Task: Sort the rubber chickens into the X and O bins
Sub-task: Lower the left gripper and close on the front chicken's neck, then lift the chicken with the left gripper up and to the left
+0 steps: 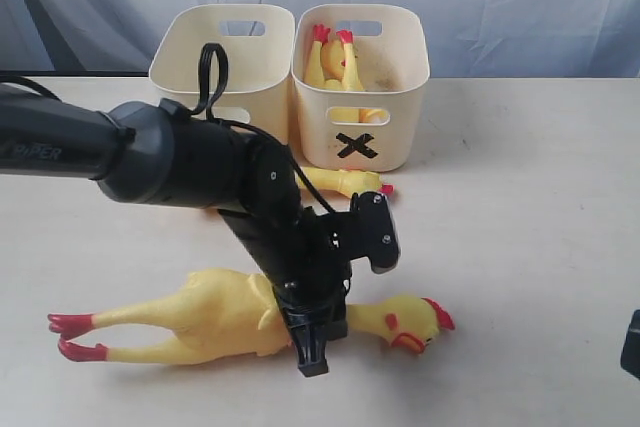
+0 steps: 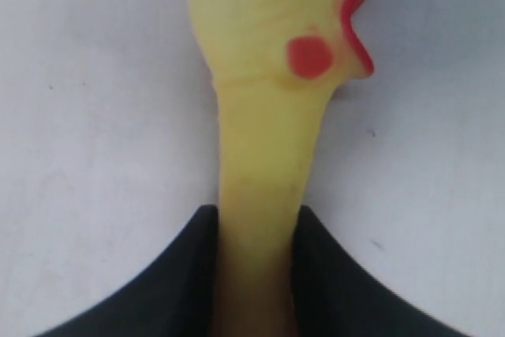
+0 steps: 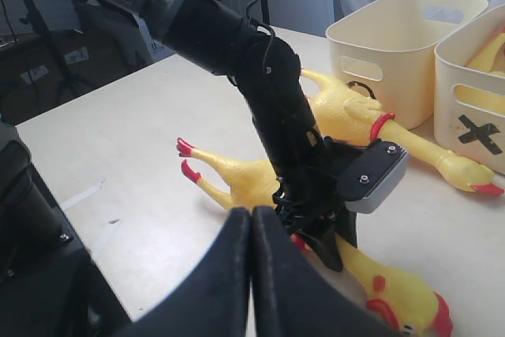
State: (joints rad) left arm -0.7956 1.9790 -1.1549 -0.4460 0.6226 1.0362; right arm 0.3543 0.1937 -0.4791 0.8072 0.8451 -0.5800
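Note:
A large rubber chicken (image 1: 205, 319) lies on the table, red feet to the left and head (image 1: 412, 323) to the right. My left gripper (image 1: 312, 342) is shut on its neck (image 2: 264, 155), with a black finger (image 2: 177, 282) pressed against each side. A second chicken (image 1: 345, 182) lies behind the arm, in front of the bins. A third chicken (image 1: 335, 62) stands feet-up inside the bin marked X (image 1: 400, 137). The other cream bin (image 1: 195, 57) is beside it on the left; the arm hides its mark. My right gripper (image 3: 251, 215) is shut and holds nothing.
The left arm (image 1: 180, 162) stretches across the table from the left edge. A dark part of the right arm (image 1: 632, 345) shows at the right edge. A grey curtain hangs behind the bins.

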